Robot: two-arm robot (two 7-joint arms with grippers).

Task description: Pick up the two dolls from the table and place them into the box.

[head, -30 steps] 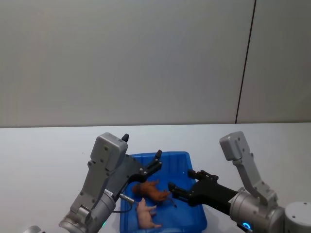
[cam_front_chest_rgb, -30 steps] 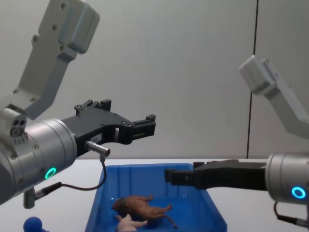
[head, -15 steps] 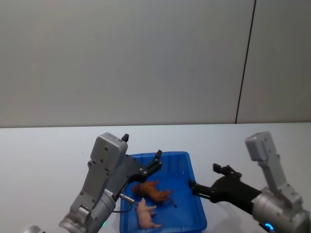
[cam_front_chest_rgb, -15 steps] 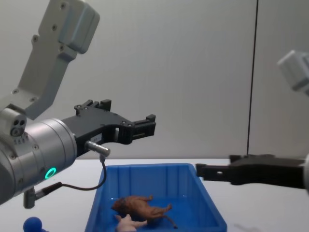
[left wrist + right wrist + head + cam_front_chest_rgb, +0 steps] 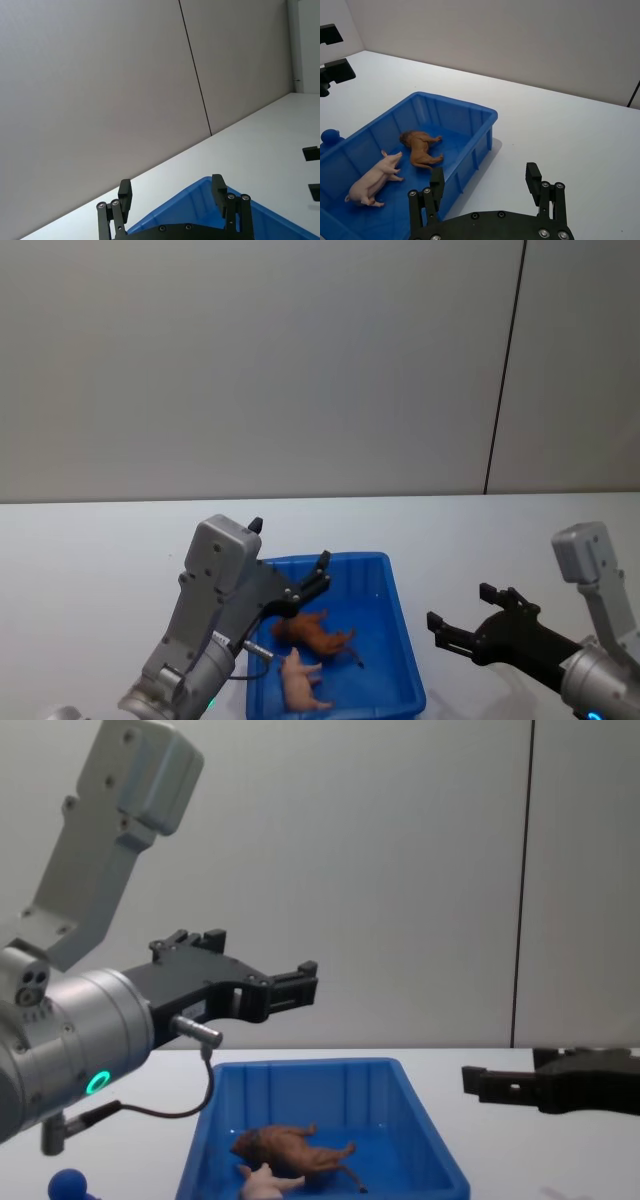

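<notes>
The lion (image 5: pixel 315 632) and pig (image 5: pixel 300 680) lie side by side inside the box (image 5: pixel 405 665). The left gripper (image 5: pixel 171 190) hovers above the box's left side, its arm hiding part of that wall in the head view, fingers spread and empty. The right gripper (image 5: pixel 485 179) hangs over the table (image 5: pixel 90 540) right of the box, open and empty. A blue ball (image 5: pixel 68 1184) sits left of the box

Robotics test lab: a plain white table (image 5: pixel 90 540) runs up to bare grey wall panels (image 5: pixel 250 360) divided by a single dark seam (image 5: pixel 505 370). Two grey-cased machine arms, the left arm (image 5: pixel 100 850) and the right arm (image 5: pixel 597 575), reach over the tabletop, a green status light (image 5: pixel 97 1082) glowing on one, beside a blue plastic box (image 5: pixel 345 559) holding a toy lion (image 5: pixel 315 632) and a toy pig (image 5: pixel 300 682).
</notes>
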